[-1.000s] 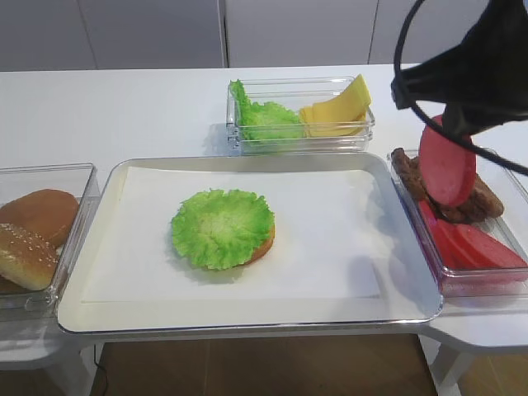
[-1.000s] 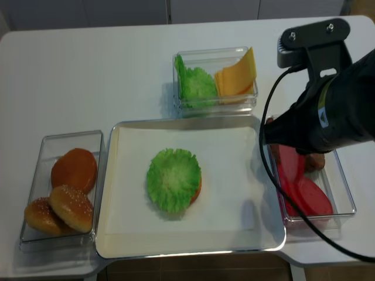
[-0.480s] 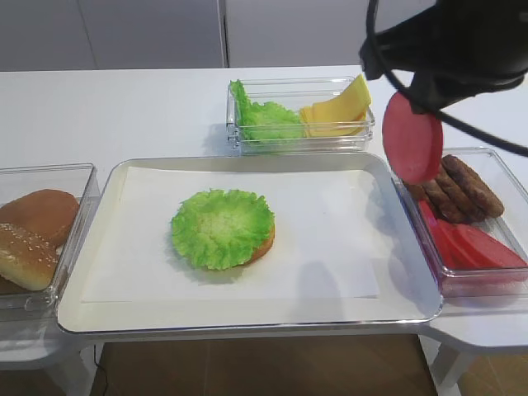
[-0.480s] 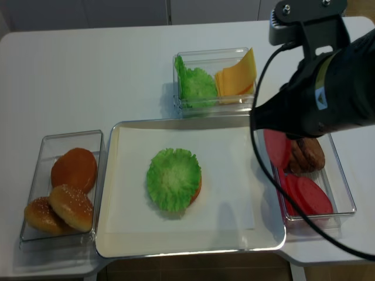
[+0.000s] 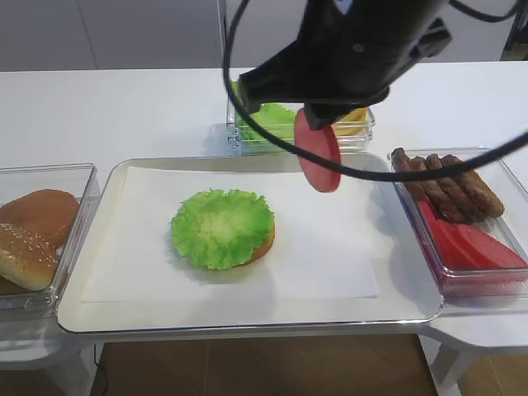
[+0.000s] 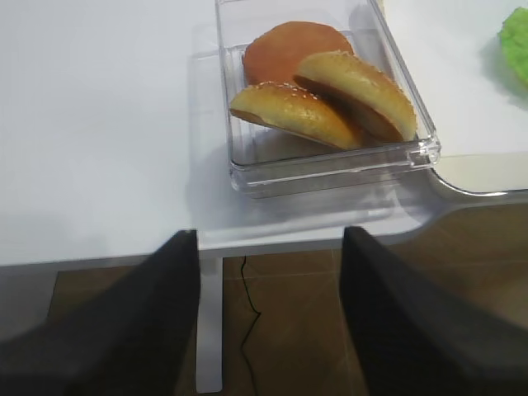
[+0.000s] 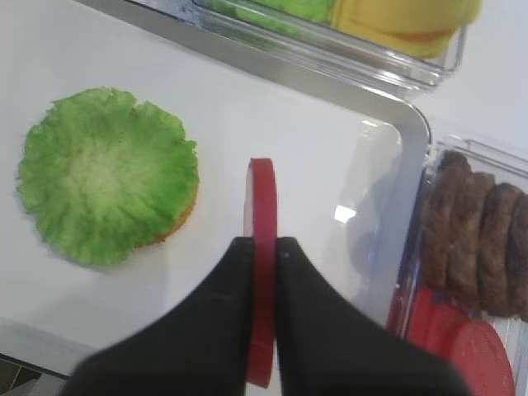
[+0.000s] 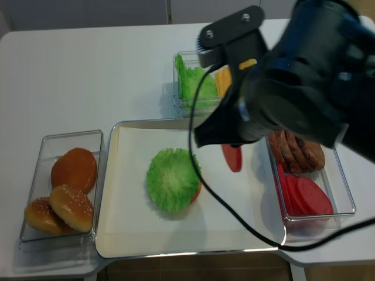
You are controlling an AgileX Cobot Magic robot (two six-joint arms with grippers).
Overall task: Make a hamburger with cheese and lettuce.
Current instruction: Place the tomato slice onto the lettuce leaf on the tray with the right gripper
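2 arms belong to this robot, but only the right one is working. The biggest thing under the right gripper [image 7: 264, 247] is the metal tray [image 5: 247, 322] with white paper, and the claw now hangs over the right part of it. 1 second ago it was still above the right-side container [image 5: 495, 285], the one holding the brown patties [image 5: 450, 186] and the other red slices [image 5: 470, 246]; half a second ago it was at the tray's right edge. So the arm has carried its load from the box inward, toward the stack.

The hamburger [image 5: 223, 228] lies to the left of the claw and a little below it in the high view, well apart from it. At this moment it is only a bun base with the lettuce [image 7: 106, 175] on top, the leaf a bit wider than the bun.

Behind the claw, partly hidden by the arm, stands the clear box with spare green leaves and the cheese [image 7: 404, 18]. No cheese is on the stack yet.

The right claw is nearly closed and pinches 1 red slice [image 7: 262, 247] by its edge, so the disc hangs upright. I judge the next need is to go further left and lay the slice flat on the leaf; an upright slice may fall on its edge.

The left gripper [image 6: 268, 318] hangs beside the bun container [image 6: 326, 161], its fingers wide apart and empty.
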